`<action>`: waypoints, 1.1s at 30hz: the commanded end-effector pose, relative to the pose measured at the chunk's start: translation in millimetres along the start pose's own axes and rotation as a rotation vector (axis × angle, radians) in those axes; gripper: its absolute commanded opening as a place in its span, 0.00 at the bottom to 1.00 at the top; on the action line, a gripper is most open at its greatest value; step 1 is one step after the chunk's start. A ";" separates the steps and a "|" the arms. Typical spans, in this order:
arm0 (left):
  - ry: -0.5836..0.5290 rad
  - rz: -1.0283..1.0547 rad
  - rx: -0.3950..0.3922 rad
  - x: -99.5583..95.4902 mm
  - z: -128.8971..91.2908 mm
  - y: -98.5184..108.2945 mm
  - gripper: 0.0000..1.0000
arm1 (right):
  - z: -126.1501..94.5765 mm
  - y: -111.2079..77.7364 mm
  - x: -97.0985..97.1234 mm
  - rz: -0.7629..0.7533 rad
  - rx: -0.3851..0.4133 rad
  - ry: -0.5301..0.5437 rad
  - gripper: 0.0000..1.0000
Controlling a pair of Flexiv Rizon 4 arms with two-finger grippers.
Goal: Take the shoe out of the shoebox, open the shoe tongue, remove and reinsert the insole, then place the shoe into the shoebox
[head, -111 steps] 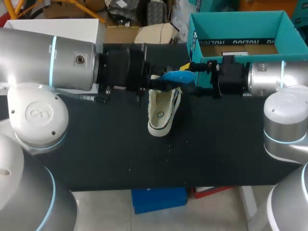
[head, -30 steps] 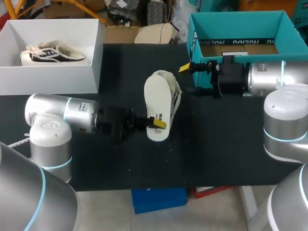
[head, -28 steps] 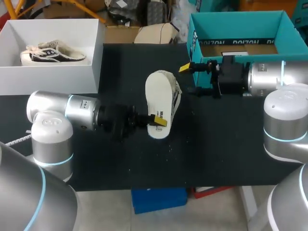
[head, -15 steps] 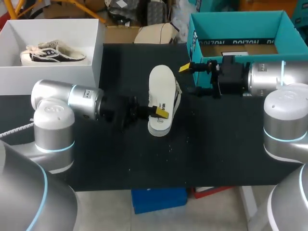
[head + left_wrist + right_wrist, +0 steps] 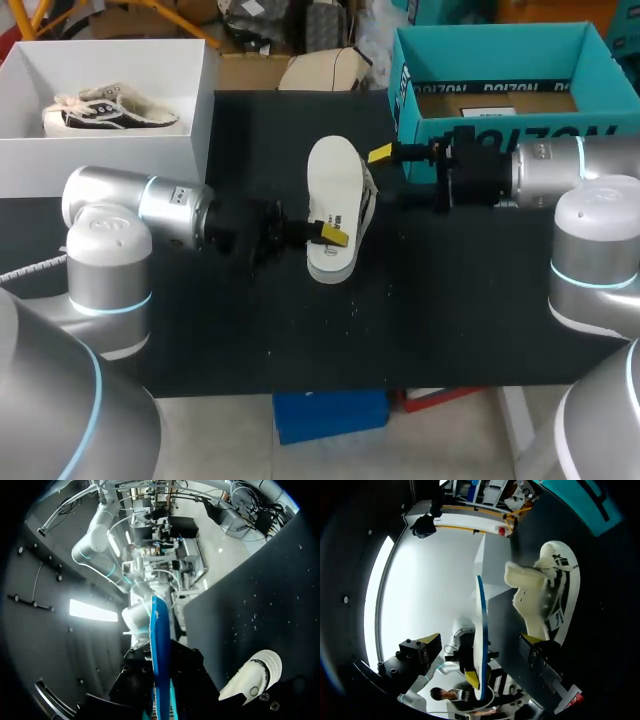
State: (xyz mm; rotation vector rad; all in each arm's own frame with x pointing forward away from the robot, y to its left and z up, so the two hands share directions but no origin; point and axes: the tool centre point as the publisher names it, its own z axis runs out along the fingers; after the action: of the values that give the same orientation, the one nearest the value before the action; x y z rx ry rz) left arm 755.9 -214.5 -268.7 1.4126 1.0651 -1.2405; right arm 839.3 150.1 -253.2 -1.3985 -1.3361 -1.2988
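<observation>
**Insole held above the shoe**

The left gripper is closed on the insole, with its fingers pinching one edge from two sides. The insole hangs white face up over the shoe. The shoe lies near the middle of the black table, and the right wrist view shows its tongue raised. The right gripper stands wide open just beside the shoe, with nothing in its grasp.

The insole is covering most of the shoe; the left gripper is showing its black fingers in its wrist view.
</observation>
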 end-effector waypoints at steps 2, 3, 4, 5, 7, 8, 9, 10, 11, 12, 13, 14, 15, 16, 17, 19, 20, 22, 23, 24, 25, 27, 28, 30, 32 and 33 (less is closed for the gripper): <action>0.002 0.002 -0.002 0.3 1.3 -0.4 0.00 | 3.8 -0.6 -4.1 -0.033 0.029 0.043 1.00; 0.002 0.002 -0.002 0.3 1.3 -0.4 0.00 | 5.3 -2.0 -3.0 -0.044 0.030 0.047 1.00; 0.002 0.002 -0.002 0.3 1.3 -0.4 0.00 | 7.0 -3.5 -2.0 -0.053 0.032 0.053 1.00; 0.002 0.002 -0.002 0.3 1.3 -0.4 0.00 | 8.9 -5.0 -1.0 -0.065 0.034 0.054 1.00; 0.002 0.002 -0.002 0.3 1.3 -0.4 0.00 | 12.4 -7.5 0.9 -0.084 0.031 0.069 1.00; 0.002 0.002 -0.002 0.3 1.3 -0.4 0.00 | 14.8 -9.3 1.5 -0.095 0.032 0.070 1.00; 0.002 0.002 -0.002 0.3 1.3 -0.4 0.00 | 17.3 -11.0 1.5 -0.095 0.032 0.069 1.00; 0.002 0.002 -0.002 0.3 1.3 -0.4 0.00 | 19.5 -12.8 1.0 -0.097 0.033 0.068 1.00; 0.002 0.002 -0.002 0.3 1.3 -0.4 0.00 | 21.8 -14.6 0.1 -0.099 0.034 0.068 1.00; 0.002 0.002 -0.002 0.3 1.3 -0.4 0.00 | 23.9 -16.4 -1.1 -0.098 0.039 0.066 1.00; 0.002 0.002 -0.002 0.3 1.3 -0.4 0.00 | 25.3 -17.5 -2.0 -0.096 0.040 0.064 1.00; 0.002 0.002 -0.002 0.3 1.3 -0.4 0.00 | 28.1 -19.8 -3.2 -0.095 0.044 0.060 1.00; 0.002 0.002 -0.002 0.3 1.3 -0.4 0.00 | 30.4 -21.4 -3.4 -0.093 0.047 0.056 1.00; 0.002 0.002 -0.002 0.3 1.3 -0.4 0.00 | 32.4 -22.6 -3.8 -0.091 0.050 0.053 0.96; 0.002 0.002 -0.002 0.3 1.3 -0.4 0.00 | 34.5 -23.4 -4.3 -0.090 0.051 0.050 0.85; 0.002 0.002 -0.002 0.3 1.3 -0.4 0.00 | 38.0 -23.9 -5.1 -0.088 0.051 0.047 0.78; 0.002 0.002 -0.002 0.3 1.3 -0.4 0.00 | 39.8 -24.1 -5.1 -0.087 0.053 0.046 0.75; 0.002 0.002 -0.002 0.3 1.3 -0.4 0.00 | 44.1 -24.2 -4.7 -0.087 0.057 0.046 0.69; 0.002 0.002 -0.002 0.3 1.3 -0.4 0.00 | 46.3 -24.2 -4.6 -0.087 0.059 0.046 0.69; 0.002 0.002 -0.002 0.3 1.3 -0.4 0.00 | 48.2 -24.1 -4.5 -0.087 0.061 0.047 0.70; 0.002 0.002 -0.002 0.3 1.3 -0.4 0.00 | 50.5 -24.0 -4.6 -0.087 0.062 0.048 0.70; 0.002 0.002 -0.002 0.3 1.3 -0.4 0.00 | 54.3 -24.4 -6.3 -0.084 0.065 0.049 0.69; 0.002 0.002 -0.002 0.3 1.3 -0.4 0.00 | 56.3 -24.9 -7.5 -0.082 0.067 0.050 0.67; 0.002 0.002 -0.002 0.3 1.3 -0.4 0.00 | 59.9 -26.5 -9.1 -0.078 0.069 0.049 0.64; 0.002 0.002 -0.002 0.3 1.3 -0.4 0.00 | 62.2 -26.5 -11.5 -0.072 0.072 0.049 0.60; 0.002 0.002 -0.002 0.3 1.3 -0.4 0.00 | 62.9 -26.5 -11.8 -0.070 0.073 0.049 0.53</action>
State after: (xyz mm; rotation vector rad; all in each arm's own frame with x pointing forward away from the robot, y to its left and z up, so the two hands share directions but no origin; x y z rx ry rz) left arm 756.7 -214.9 -268.9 1.4124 1.0643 -1.2417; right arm 820.4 206.9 -273.7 -1.2749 -1.3992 -1.3073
